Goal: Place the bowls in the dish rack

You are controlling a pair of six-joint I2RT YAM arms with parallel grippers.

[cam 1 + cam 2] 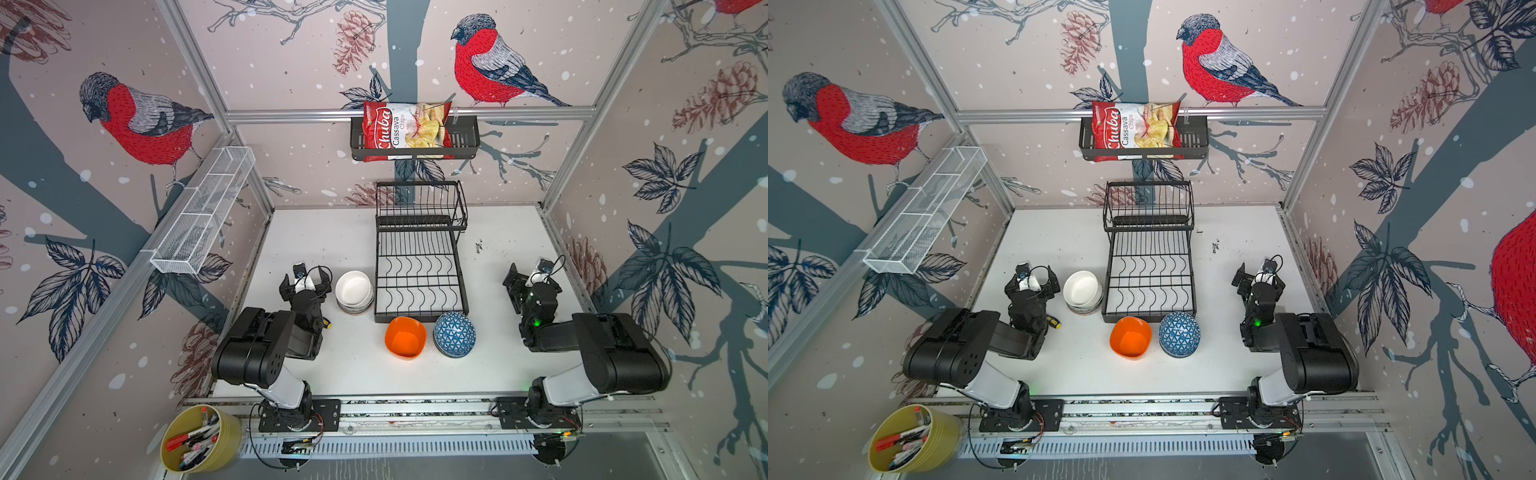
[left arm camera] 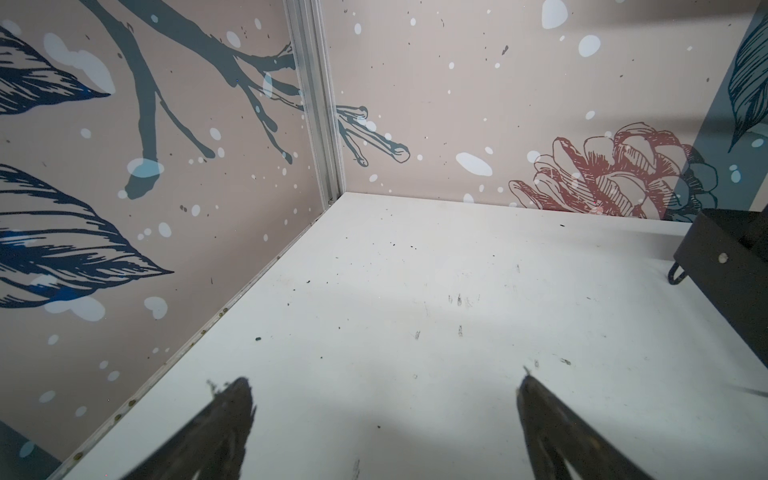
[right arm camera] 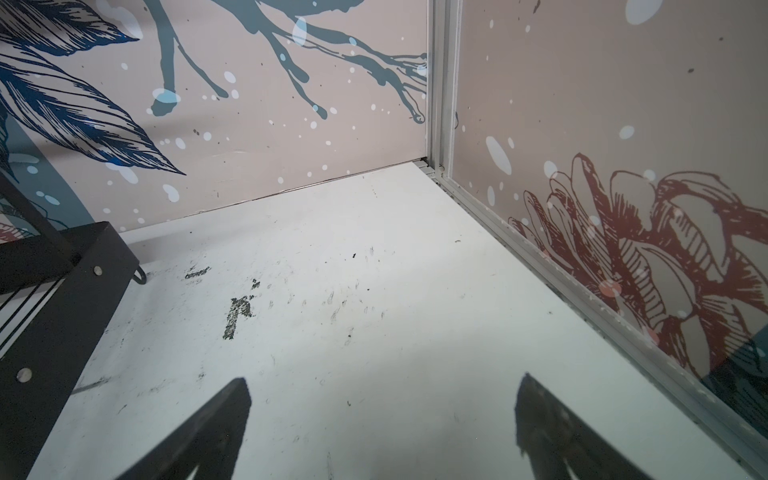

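Weighing the risks, we see none of the bowls loaded yet: the dish rack (image 1: 419, 270) stands bare in both top views. Our left gripper (image 1: 306, 280) hovers left of the rack with its jaws spread wide and nothing between them. Our right gripper (image 1: 532, 278) hovers right of the rack, equally wide and empty.

The white bowl (image 1: 354, 287) tops a stack of patterned bowls (image 1: 353, 309) just beside the rack's near left corner. We judge this the likeliest trouble. A pinch on the top rim may drag a nested bowl up with it, which then drops, or a sideways nudge may topple the stack against the rack wall.

The orange bowl (image 1: 405, 336) sits just in front of the rack's near edge, mouth up, with the blue patterned bowl (image 1: 454, 332) just beside it, also mouth up. The blue bowl offers a rim, but a pinch may slide off its glaze. Whether another bowl hides beneath it we cannot tell. Reaching for either could knock its neighbour.

The rack looks free-standing, so a bowl pushed hard between the curved dividers may shove it. The raised tier at its far end could also catch a gripper on the way in.
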